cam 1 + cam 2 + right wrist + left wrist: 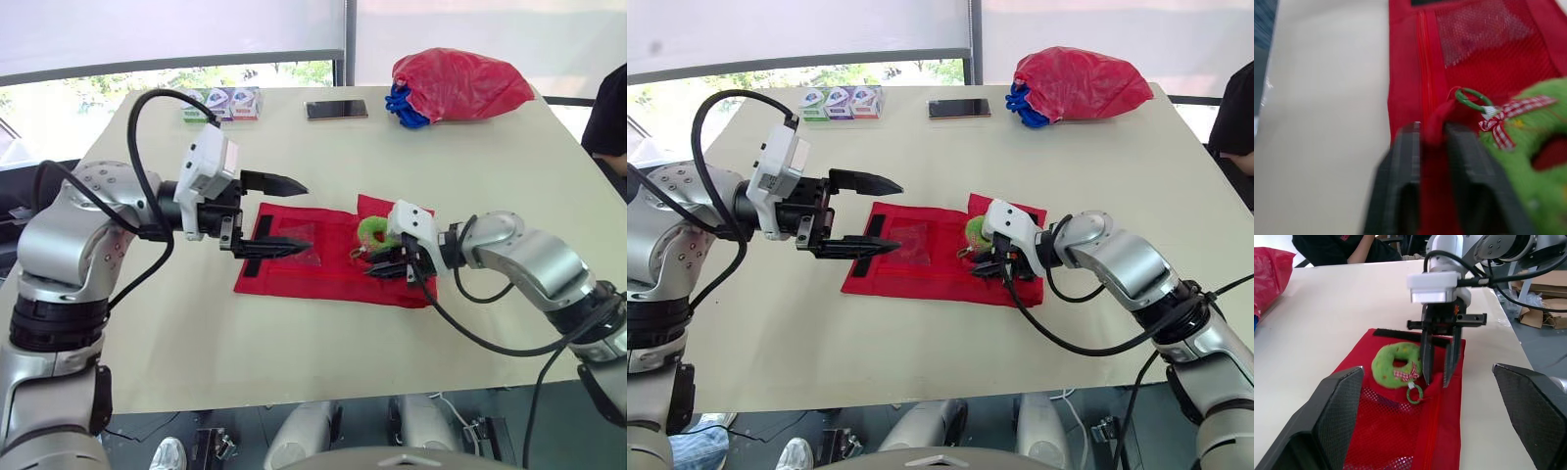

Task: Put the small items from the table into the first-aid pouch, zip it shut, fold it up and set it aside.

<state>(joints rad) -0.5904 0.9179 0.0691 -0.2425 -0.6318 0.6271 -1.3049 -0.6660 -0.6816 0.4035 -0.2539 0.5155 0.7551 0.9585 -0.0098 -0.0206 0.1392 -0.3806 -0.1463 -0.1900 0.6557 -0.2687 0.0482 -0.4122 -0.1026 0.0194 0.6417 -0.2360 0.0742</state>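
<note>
First-aid pouch (pixel 294 276) lies unfolded and flat in the middle of the table (pixel 490 157), with a green felt ring (pixel 373 231) resting on top of its mesh at the robot's right end, apparently not yet inside. The right gripper (pixel 1431 134) is opening around a fold of the red fabric just beside the zipper line (pixel 1423 58), probably to lift the opening so the ring can slide in. The left gripper (pixel 307 217) hovers with its jaws wide apart above the pouch's other end, seemingly placed to steady it.
</note>
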